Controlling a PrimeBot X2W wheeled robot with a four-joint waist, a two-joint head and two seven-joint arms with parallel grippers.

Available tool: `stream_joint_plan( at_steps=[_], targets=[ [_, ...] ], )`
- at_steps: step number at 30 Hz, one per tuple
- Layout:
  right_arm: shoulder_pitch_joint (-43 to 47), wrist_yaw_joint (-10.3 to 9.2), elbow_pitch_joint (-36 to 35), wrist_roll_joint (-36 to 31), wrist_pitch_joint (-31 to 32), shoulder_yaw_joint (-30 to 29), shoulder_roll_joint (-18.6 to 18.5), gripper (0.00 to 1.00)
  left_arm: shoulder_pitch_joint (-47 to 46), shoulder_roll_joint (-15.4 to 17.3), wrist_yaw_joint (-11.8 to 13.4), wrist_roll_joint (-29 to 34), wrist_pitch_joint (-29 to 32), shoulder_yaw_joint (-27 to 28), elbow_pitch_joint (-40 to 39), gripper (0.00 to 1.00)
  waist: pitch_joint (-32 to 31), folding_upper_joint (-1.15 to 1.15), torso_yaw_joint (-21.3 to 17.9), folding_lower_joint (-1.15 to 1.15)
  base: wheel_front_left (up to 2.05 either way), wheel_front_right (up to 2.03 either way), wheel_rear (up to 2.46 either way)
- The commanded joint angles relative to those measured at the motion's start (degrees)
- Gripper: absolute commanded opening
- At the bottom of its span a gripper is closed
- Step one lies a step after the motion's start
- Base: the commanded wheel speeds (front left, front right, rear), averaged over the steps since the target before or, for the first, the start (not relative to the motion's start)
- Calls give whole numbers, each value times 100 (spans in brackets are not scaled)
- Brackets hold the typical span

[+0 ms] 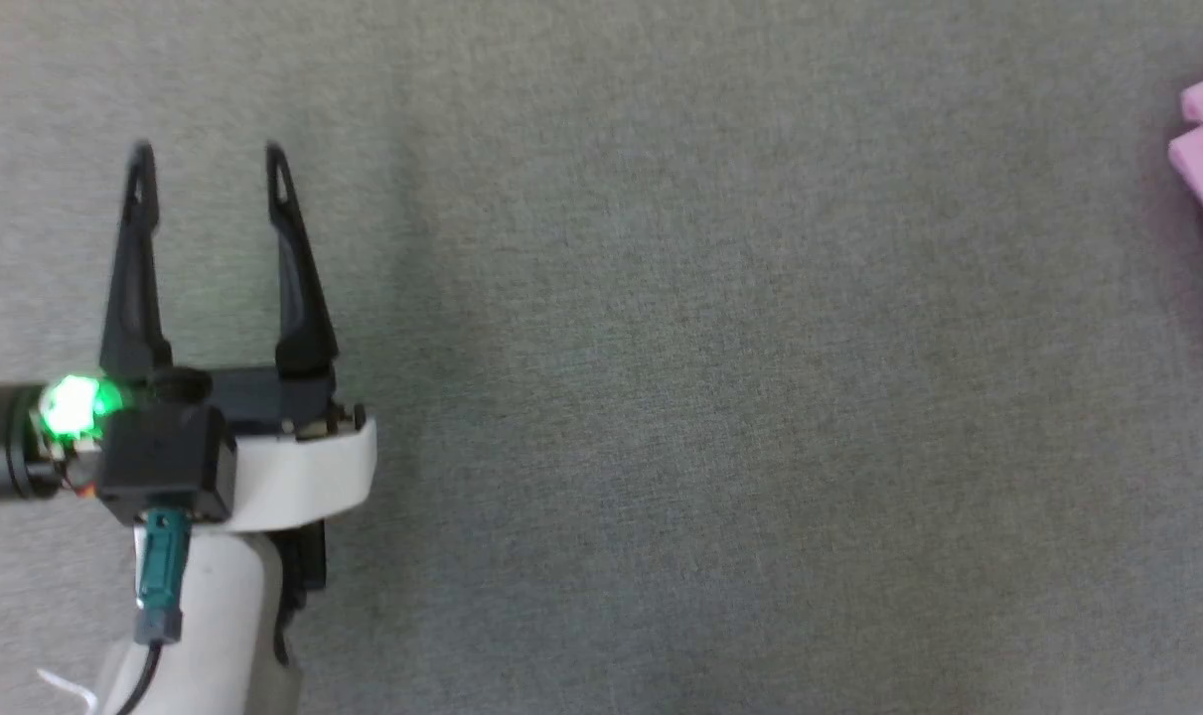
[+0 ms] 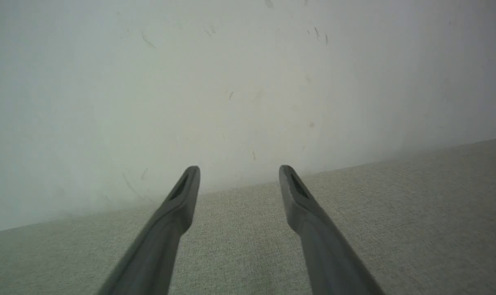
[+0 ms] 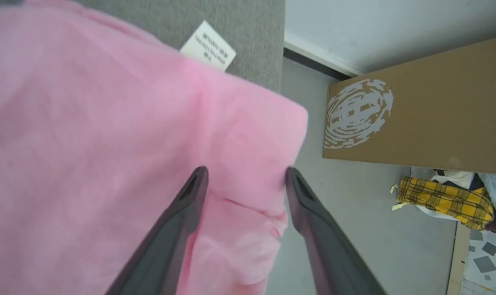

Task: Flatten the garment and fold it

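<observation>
Garment (image 3: pixel 88 143), one pink piece with one tag (image 3: pixel 208 46), is lying just beyond my right claw (image 3: pixel 245 174); it and my left claw (image 1: pixel 209 154) are both gaping.

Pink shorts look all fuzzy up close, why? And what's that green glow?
Right wrist view: the shorts sit very near the camera, so the pink is soft and blurred, while the white tag looks sharper. Head view: a green light at the base of the left hand glares so bright its middle washes out to white. Left wrist view: the wall looks hazy.
</observation>
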Motion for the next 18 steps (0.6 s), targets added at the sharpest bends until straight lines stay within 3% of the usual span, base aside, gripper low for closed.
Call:
stream_joint_plan(
  at_steps=[1,5,8,13,14,18],
  targets=[
    [-62,-6,-61,-52,-323,-187,33,100,185,-25,68,-54,-28,18,53,100,-583,0,64,0,0,0,0],
    [-4,-6,-229,-378,-1086,-574,14,100,450,-100,119,-120,-28,93,145,100,-1015,0,136,0,0,0,0],
    [86,-6,-446,-713,-1783,-914,213,100,688,-127,137,-153,-28,183,239,100,-1334,0,174,0,0,0,0],
    [477,-6,-963,-1147,-2966,-1414,830,100,1070,-177,82,-220,-28,307,455,100,-1900,0,270,0,0,0,0],
    [477,-6,-963,-1147,-2966,-1414,830,100,1070,-177,82,-220,-28,307,455,100,-1900,0,270,0,0,0,0],
    [999,-6,-1483,-1414,-3375,-1939,1510,100,1336,-246,-21,-295,-28,415,583,100,-2322,0,364,0,0,0,0]
  ],
)
